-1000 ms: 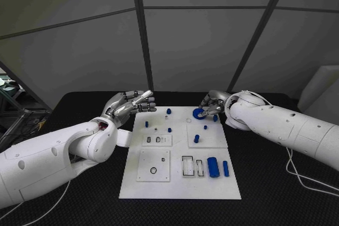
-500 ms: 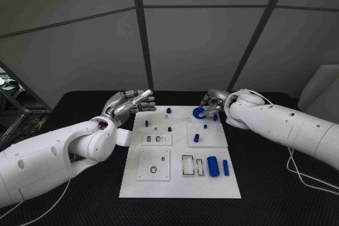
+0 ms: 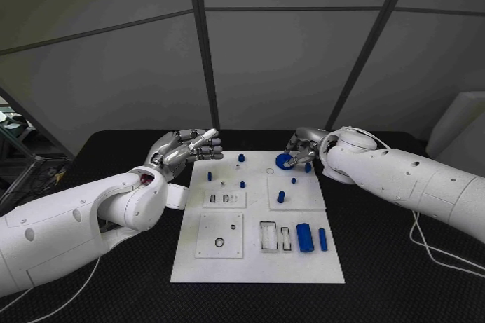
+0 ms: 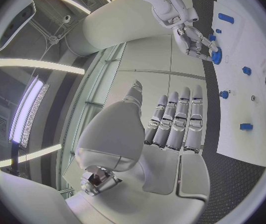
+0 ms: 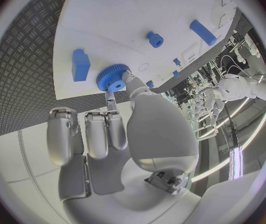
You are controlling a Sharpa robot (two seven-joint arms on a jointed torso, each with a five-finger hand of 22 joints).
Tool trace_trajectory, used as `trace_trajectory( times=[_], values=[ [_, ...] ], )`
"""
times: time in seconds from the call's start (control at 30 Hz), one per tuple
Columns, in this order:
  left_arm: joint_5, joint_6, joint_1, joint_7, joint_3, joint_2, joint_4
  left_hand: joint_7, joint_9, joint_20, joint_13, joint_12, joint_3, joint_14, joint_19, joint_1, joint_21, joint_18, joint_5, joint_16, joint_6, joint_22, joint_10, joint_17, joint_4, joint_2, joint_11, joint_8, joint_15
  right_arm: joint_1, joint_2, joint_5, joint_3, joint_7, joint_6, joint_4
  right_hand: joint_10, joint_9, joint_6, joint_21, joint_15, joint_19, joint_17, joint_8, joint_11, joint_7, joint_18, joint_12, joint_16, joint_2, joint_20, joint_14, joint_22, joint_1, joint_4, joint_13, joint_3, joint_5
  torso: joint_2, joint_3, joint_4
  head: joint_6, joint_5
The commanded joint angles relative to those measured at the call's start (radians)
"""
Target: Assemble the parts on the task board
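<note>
The white task board (image 3: 258, 263) lies in the middle of the black table. At its far right corner my right hand (image 3: 303, 148) pinches a blue gear (image 3: 284, 162) between thumb and a finger, just over the board. The right wrist view shows the gear (image 5: 112, 77) at the fingertips, close to a blue block (image 5: 80, 64) and a small peg (image 5: 154, 39). My left hand (image 3: 188, 149) hovers over the board's far left corner, fingers straight and holding nothing. In the left wrist view the left hand (image 4: 170, 122) points towards the right hand (image 4: 192, 37).
Small blue pegs (image 3: 242, 157) (image 3: 210, 176) (image 3: 281, 196) stand on the board's far half. A thick blue cylinder (image 3: 304, 237) and a thin blue bar (image 3: 322, 239) lie at the near right beside rectangular slots (image 3: 269, 237). A cable (image 3: 425, 253) runs over the table at the right.
The right hand has barely shifted with the gear in it. The left hand stays where it was.
</note>
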Motion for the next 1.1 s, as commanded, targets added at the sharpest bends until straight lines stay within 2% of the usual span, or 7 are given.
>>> trace_trajectory(
  times=[0.03,0.3,0.47,0.6,0.77,0.93,1.1],
  values=[
    [-0.004,0.014,0.001,-0.001,0.001,-0.001,0.002,0.041,-0.001,0.000,-0.001,-0.004,0.002,-0.006,0.005,0.004,0.005,-0.005,-0.003,-0.006,0.007,-0.002,0.004,-0.001,-0.006,0.007,-0.001,-0.006,0.001,-0.004,0.001,-0.023,-0.004,0.001,0.010,0.002,0.076,0.010,0.030,0.007,-0.002,0.034,0.080,0.014,-0.006,-0.004,-0.007,0.006,0.003,0.017,-0.002,0.069,0.111,0.005,-0.011,0.206,0.006,0.009,-0.001,0.0003,-0.0015,0.001,0.001],
    [-0.004,0.015,0.001,-0.002,0.001,-0.002,0.004,0.041,-0.001,0.000,-0.001,-0.004,0.002,-0.007,0.005,0.004,0.005,-0.005,-0.004,-0.007,0.007,-0.002,0.004,-0.001,-0.006,0.007,-0.001,-0.006,0.001,-0.005,-0.008,-0.046,-0.004,0.034,-0.105,0.035,0.078,0.021,0.076,0.014,-0.012,0.042,0.091,0.024,-0.017,-0.017,-0.010,0.008,0.007,0.039,-0.012,0.071,0.128,0.008,-0.027,0.209,0.026,0.018,-0.001,0.0008,-0.0015,0.002,0.002],
    [-0.004,0.015,0.001,-0.002,0.001,-0.004,0.004,0.040,-0.001,0.000,-0.001,-0.005,0.002,-0.007,0.006,0.005,0.005,-0.005,-0.005,-0.007,0.007,-0.002,0.004,-0.001,-0.007,0.008,-0.001,-0.006,0.001,-0.005,-0.026,-0.083,-0.003,0.041,-0.197,0.097,0.080,0.023,0.086,0.020,-0.016,0.049,0.098,0.024,-0.020,-0.020,-0.013,0.010,0.009,0.041,-0.015,0.072,0.142,0.007,-0.032,0.212,0.031,0.021,-0.001,0.0005,-0.0021,0.003,0.001],
    [-0.004,0.015,0.001,-0.002,0.001,-0.005,0.005,0.040,-0.001,0.000,-0.001,-0.005,0.002,-0.007,0.006,0.005,0.005,-0.005,-0.005,-0.007,0.007,-0.002,0.004,-0.001,-0.007,0.008,-0.001,-0.006,0.001,-0.005,-0.043,-0.125,-0.003,0.026,-0.241,0.153,0.080,0.025,0.092,0.024,-0.018,0.054,0.100,0.025,-0.021,-0.021,-0.015,0.010,0.010,0.041,-0.017,0.073,0.151,0.005,-0.035,0.212,0.032,0.022,-0.002,-0.0006,-0.0019,0.005,0.001],
    [-0.004,0.014,0.001,-0.002,0.001,-0.006,0.006,0.040,-0.001,0.000,-0.001,-0.005,0.002,-0.007,0.006,0.005,0.005,-0.005,-0.005,-0.007,0.007,-0.002,0.004,-0.001,-0.007,0.008,-0.001,-0.006,0.001,-0.005,-0.053,-0.163,-0.003,0.008,-0.262,0.202,0.080,0.026,0.096,0.027,-0.019,0.058,0.101,0.025,-0.022,-0.022,-0.016,0.011,0.011,0.041,-0.018,0.073,0.159,0.004,-0.037,0.213,0.033,0.022,-0.001,0.0005,-0.0018,0.007,0.002],
    [-0.004,0.013,0.001,-0.001,0.001,-0.009,0.002,0.040,-0.001,0.000,-0.001,-0.005,0.002,-0.007,0.006,0.005,0.005,-0.005,-0.005,-0.007,0.007,-0.002,0.004,-0.001,-0.007,0.008,-0.001,-0.006,0.001,-0.005,-0.047,-0.198,-0.003,-0.009,-0.271,0.245,0.081,0.026,0.097,0.032,-0.019,0.064,0.101,0.024,-0.022,-0.023,-0.019,0.011,0.011,0.041,-0.019,0.073,0.172,0.003,-0.038,0.213,0.033,0.022,-0.001,-0.0001,-0.0019,0.006,0.004],
    [-0.004,0.010,0.002,0.001,0.001,-0.008,-0.004,0.040,-0.001,0.000,-0.001,-0.005,0.002,-0.007,0.006,0.005,0.005,-0.005,-0.005,-0.007,0.007,-0.002,0.004,-0.001,-0.007,0.008,-0.001,-0.006,0.001,-0.005,-0.004,-0.230,-0.004,-0.025,-0.278,0.251,0.081,0.027,0.097,0.037,-0.020,0.071,0.101,0.024,-0.022,-0.023,-0.022,0.011,0.011,0.040,-0.019,0.073,0.184,0.002,-0.038,0.213,0.033,0.022,-0.001,-0.0004,0.0015,0.008,0.004]
  ],
)
